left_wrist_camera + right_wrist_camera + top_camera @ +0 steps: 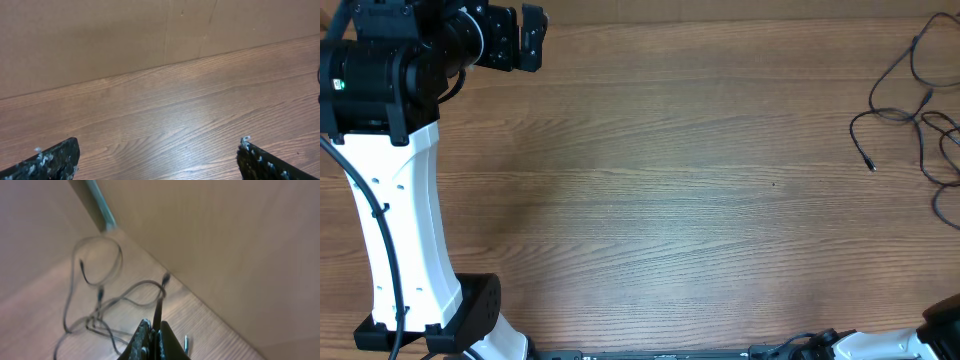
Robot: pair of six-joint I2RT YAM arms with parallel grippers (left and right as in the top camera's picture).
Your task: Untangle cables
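Looked down on a brown wood table (670, 200) with a plain tan wall (100, 40) behind its far edge; found the cables (910, 110) by the right edge, near the far right corner, lying in loose black loops, crossing each other and running off past the edge; spotted one small plug tip (871, 167) pointing in toward the middle of the table. Found the left arm (400, 200) along the left edge, white and black, with the left gripper (520, 40) up at the far left corner, well apart from the cables; saw its two fingers (55, 160) spread wide over bare wood, nothing between them. Saw only a bit of the right arm (945, 325) at the near right corner; in the right wrist view, found the right gripper (152, 342) pressed together, pinching one thin strand of the cables, the strand rising from the tips and bending left into a loop; saw the other loops lying on the table beyond, close to the wall.
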